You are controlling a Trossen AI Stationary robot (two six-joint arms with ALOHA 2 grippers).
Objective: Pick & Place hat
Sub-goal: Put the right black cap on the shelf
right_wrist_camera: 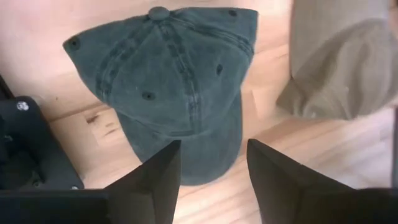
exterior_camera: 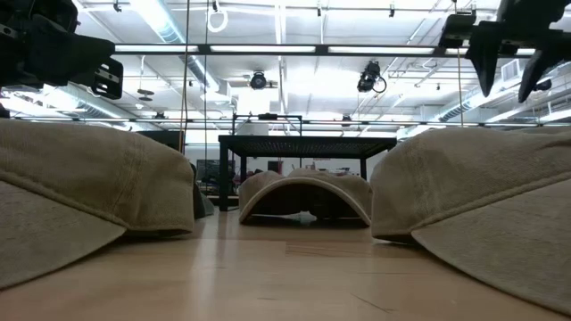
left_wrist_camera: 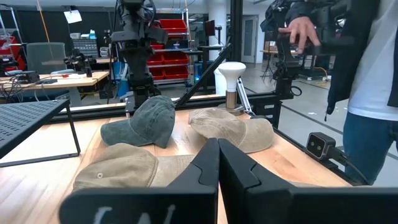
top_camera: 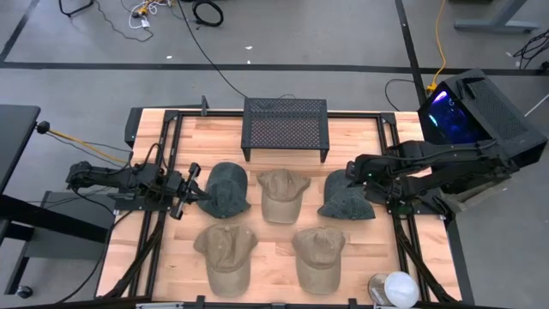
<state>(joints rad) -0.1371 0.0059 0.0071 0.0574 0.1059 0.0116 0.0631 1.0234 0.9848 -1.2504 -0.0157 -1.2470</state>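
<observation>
Five caps lie crown-up on the wooden table. Two are dark green, the left one [top_camera: 227, 190] and the right one [top_camera: 346, 197]. Three are tan: one in the middle [top_camera: 283, 193] and two near the front [top_camera: 227, 253] [top_camera: 319, 256]. My left gripper [top_camera: 194, 185] sits level at the left green cap's left edge, and its fingers [left_wrist_camera: 217, 163] are shut with nothing between them. My right gripper [top_camera: 353, 176] hangs open over the right green cap [right_wrist_camera: 168, 81]. Pointing down, its fingers stand on either side of the brim [right_wrist_camera: 208, 149], above it.
A black mesh rack [top_camera: 285, 127] stands at the table's far middle. A white-domed object [top_camera: 399, 287] sits at the near right corner. Black frame rails [top_camera: 163, 154] run along both table sides. A person [left_wrist_camera: 367, 74] stands beyond the table's near side.
</observation>
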